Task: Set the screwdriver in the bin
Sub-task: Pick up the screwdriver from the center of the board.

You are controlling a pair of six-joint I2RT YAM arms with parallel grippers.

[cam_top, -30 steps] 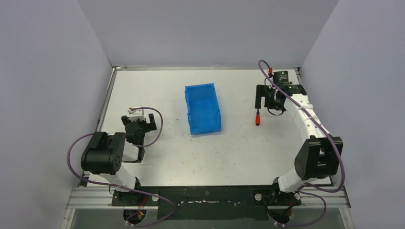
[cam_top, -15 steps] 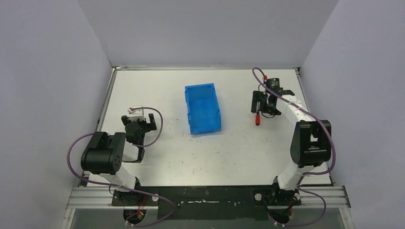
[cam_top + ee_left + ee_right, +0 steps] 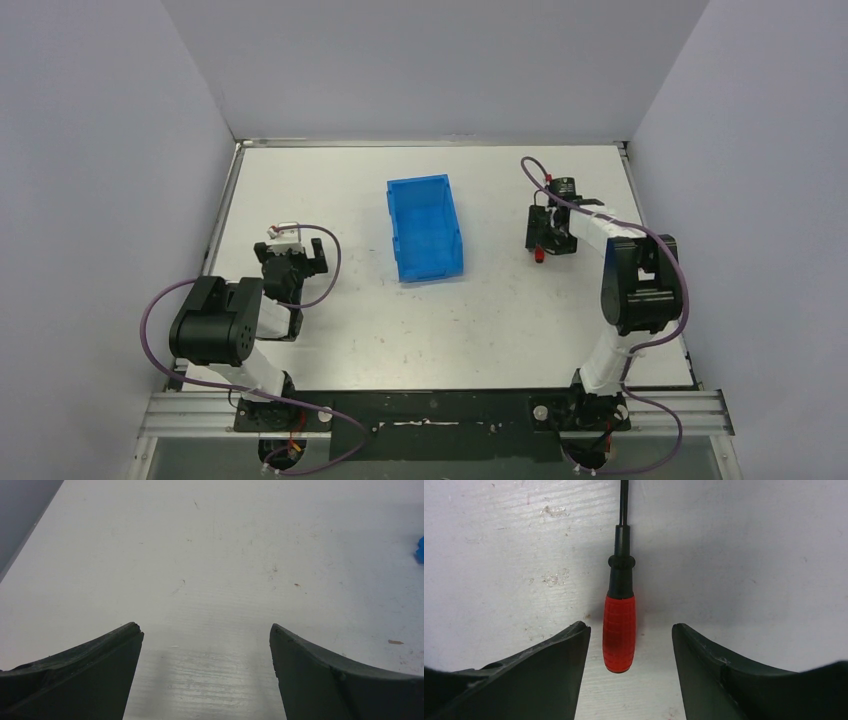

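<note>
Screwdriver (image 3: 619, 630): ribbed red handle, thin black shaft, flat on scuffed white table (image 3: 749, 555). I read right gripper (image 3: 629, 628) parted astride the handle; left gripper (image 3: 206, 630) parted, empty.

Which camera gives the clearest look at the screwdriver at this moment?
The right wrist view: the screwdriver lies centred between the open fingers, red handle and black shaft clear. The top external view shows only a small red speck of it. The left wrist view shows none of it.
</note>
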